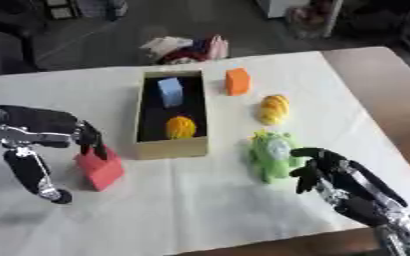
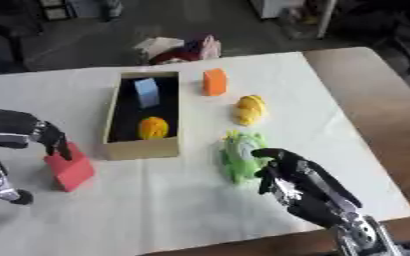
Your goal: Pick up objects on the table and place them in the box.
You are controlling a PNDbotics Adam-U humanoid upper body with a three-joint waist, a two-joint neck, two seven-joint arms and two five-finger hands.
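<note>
Nearest, at lower right: right hand (image 1: pixel 331 172), dark fingers curled down beside the near edge of the green toy (image 1: pixel 272 156), touching or almost touching it — not visibly closed round it, so grip cannot be told for certain. Judged as the step in hand: taking the red block for the box with the left hand. Best done by settling fingers over the block's middle rather than its edge, closing before lifting, then carrying up and rightward, high enough to clear the cardboard wall.

Opposite, at left: left hand (image 1: pixel 77 137) bent at the wrist, fingers hooked down onto the top edge of the red block (image 1: pixel 99 170), seemingly pinching it; forearm lying across from the left edge.

Farther on, mid-surface: open box (image 1: pixel 169 147) on the white surface (image 1: pixel 200 210), already holding a yellow ball (image 1: pixel 180 127) near its front and a blue block (image 1: pixel 170 91) toward the back. Just right of the box, well apart from both hands — a yellow toy (image 1: pixel 274 109), then an orange block (image 1: pixel 236 81) farthest off
</note>
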